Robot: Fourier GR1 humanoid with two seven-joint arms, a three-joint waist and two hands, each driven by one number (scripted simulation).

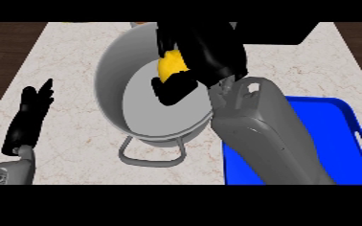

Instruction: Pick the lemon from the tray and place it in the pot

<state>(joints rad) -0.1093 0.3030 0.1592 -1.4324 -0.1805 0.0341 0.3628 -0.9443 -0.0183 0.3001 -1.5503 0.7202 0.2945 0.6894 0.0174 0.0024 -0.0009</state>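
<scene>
Lemon (168,64) in curled right-hand (209,48) fingers (173,90) above pot (113,67) — blue tray (332,139) alongside, left hand (28,119) open.

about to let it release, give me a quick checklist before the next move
1. Lemon in right hand, fingers curled round it: ok.
2. Lemon over the pot opening, inside the rim: ok.
3. Pot upright on the counter, handle toward the robot: ok.
4. Pot floor bare where it shows: ok.
5. Height of lemon above pot floor: cannot tell.
6. Left hand open at the left edge, apart from the pot: ok.
</scene>
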